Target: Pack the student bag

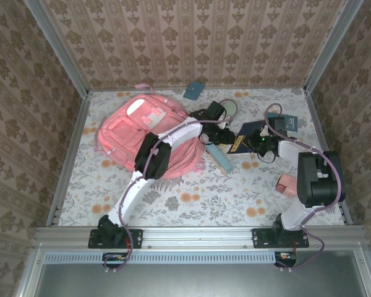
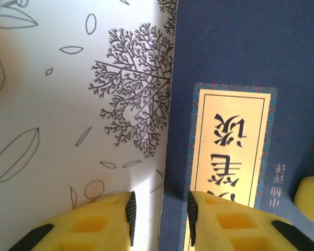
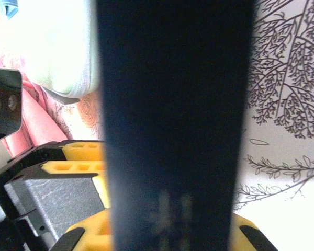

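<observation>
The student bag (image 1: 139,133), a big pink backpack, lies at the left rear of the table. My left arm reaches across it to a dark blue book (image 1: 242,141) with a yellow label (image 2: 233,151). The left gripper (image 2: 161,217) is open, its black pads (image 2: 130,217) standing on either side of the book's left edge (image 2: 174,209) without pinching it. From the right, my right gripper (image 3: 167,238) is shut on the book (image 3: 172,120), which runs as a dark band between its yellow fingers (image 3: 86,232). The two grippers (image 1: 226,135) (image 1: 256,143) meet at the book.
A long pale green case (image 1: 219,158) lies beside the bag. A teal item (image 1: 193,91) and another pale green case sit at the back, a teal pouch (image 1: 285,122) at the right rear, and a pink box (image 1: 287,184) by the right arm.
</observation>
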